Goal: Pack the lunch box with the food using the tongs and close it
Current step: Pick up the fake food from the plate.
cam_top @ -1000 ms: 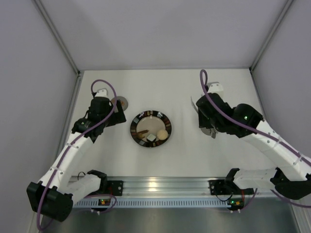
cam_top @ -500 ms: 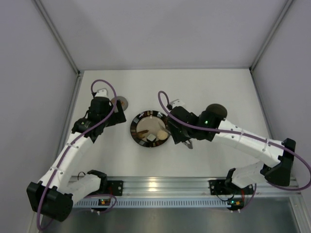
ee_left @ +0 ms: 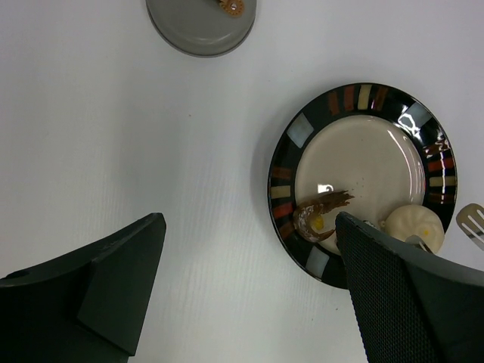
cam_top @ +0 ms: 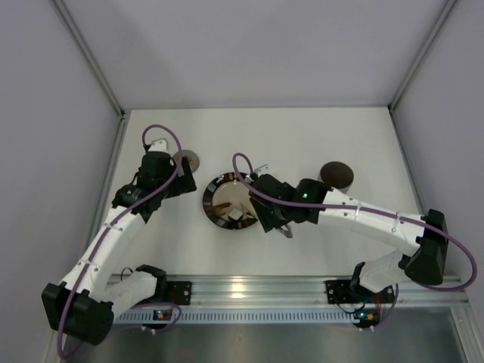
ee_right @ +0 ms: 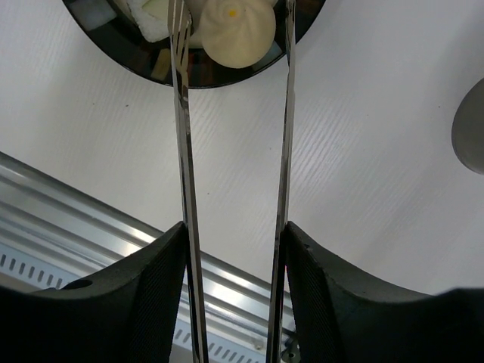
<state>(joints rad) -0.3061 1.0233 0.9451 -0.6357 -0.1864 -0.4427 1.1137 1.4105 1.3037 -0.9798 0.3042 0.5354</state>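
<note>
The tongs are clamped between my right gripper fingers, which press on the two slim arms from outside. Their tips reach over the striped plate, either side of a cream-white round bun, with a white piece beside them. A curled brown piece also lies on the plate. The dark grey lunch box stands right of my right gripper. Its round grey lid, with a brown bit at its edge, lies far left. My left gripper hovers open and empty between lid and plate.
An aluminium rail runs along the near table edge, just behind the tongs' joined end. Grey enclosure walls stand on the left, right and far sides. My left gripper sits close to the lid.
My right arm has swung left from over the lunch box to the plate, carrying the tongs and uncovering the lunch box. The tongs have spread slightly. The left arm has stayed still.
</note>
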